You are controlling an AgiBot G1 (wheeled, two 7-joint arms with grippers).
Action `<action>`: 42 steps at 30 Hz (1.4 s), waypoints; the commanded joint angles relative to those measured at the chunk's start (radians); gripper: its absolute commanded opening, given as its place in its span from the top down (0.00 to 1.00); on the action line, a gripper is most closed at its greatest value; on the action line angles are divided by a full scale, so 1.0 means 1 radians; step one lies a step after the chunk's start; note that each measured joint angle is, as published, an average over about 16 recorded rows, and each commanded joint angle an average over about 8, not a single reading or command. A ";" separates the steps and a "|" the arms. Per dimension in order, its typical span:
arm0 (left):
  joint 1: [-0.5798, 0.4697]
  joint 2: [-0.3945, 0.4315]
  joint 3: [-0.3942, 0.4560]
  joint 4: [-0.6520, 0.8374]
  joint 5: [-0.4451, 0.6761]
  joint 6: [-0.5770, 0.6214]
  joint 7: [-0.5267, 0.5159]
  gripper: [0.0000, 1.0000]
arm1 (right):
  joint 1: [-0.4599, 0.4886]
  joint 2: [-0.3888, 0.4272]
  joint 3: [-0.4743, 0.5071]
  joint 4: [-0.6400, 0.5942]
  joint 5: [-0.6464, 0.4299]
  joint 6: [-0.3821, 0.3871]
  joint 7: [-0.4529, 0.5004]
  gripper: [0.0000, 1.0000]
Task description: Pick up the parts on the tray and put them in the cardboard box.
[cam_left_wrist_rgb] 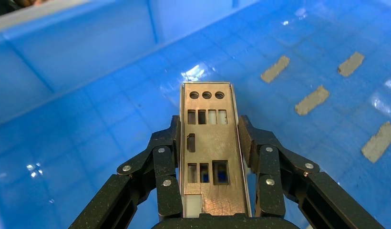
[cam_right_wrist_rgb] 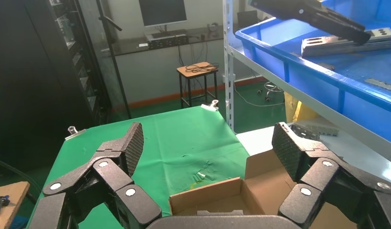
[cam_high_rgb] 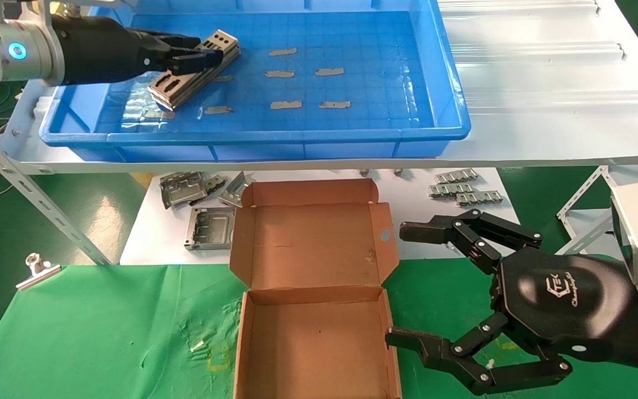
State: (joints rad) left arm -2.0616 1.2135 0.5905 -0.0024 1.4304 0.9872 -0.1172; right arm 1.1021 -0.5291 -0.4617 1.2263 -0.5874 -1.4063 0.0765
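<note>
Clamping left tool (cam_left_wrist_rgb: pixel 215 157) on top part (cam_left_wrist_rgb: pixel 210 143) in tray (cam_high_rgb: pixel 452 119); right tool (cam_high_rgb: pixel 407 285) idling apart nr cardboard box (cam_high_rgb: pixel 313 343). Thin edge grip risking slip mid-carry.

1. The tray (cam_high_rgb: pixel 452 119) sits on a raised shelf (cam_high_rgb: pixel 546 133) at the back, toward the shelf's left end.
2. The parts (cam_high_rgb: pixel 186 83) lie stacked in the tray near its left end, with the left gripper (cam_high_rgb: pixel 200 52) closed around the top plate.
3. Tape strips (cam_high_rgb: pixel 286 105) are scattered across the tray floor from the middle toward the right.
4. The cardboard box (cam_high_rgb: pixel 313 338) stands on the table (cam_high_rgb: pixel 103 332) in front of the shelf, lid laid open toward the back.
5. Brackets (cam_high_rgb: pixel 197 208) lie left of the box lid, beneath the shelf's front edge.
6. The right gripper (cam_high_rgb: pixel 402 285) hovers spread beside the box's right wall.
</note>
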 commanded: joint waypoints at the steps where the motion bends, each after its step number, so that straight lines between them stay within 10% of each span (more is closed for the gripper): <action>1: -0.001 0.000 -0.001 -0.002 -0.001 -0.003 0.002 0.93 | 0.000 0.000 0.000 0.000 0.000 0.000 0.000 0.00; 9: 0.000 0.007 0.001 0.001 0.001 -0.009 0.003 0.03 | 0.000 0.000 0.000 0.000 0.000 0.000 0.000 0.00; 17: -0.003 0.009 0.003 0.002 0.004 -0.004 0.000 0.00 | 0.000 0.000 0.000 0.000 0.000 0.000 0.000 0.00; 26: -0.005 0.005 0.005 0.001 0.007 0.035 -0.002 1.00 | 0.000 0.000 0.000 0.000 0.000 0.000 0.000 0.00; 42: -0.008 -0.001 0.003 0.002 0.004 0.046 0.000 1.00 | 0.000 0.000 0.000 0.000 0.000 0.000 0.000 0.00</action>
State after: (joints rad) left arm -2.0694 1.2126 0.5935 -0.0013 1.4345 1.0340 -0.1160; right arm 1.1021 -0.5291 -0.4617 1.2263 -0.5874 -1.4063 0.0765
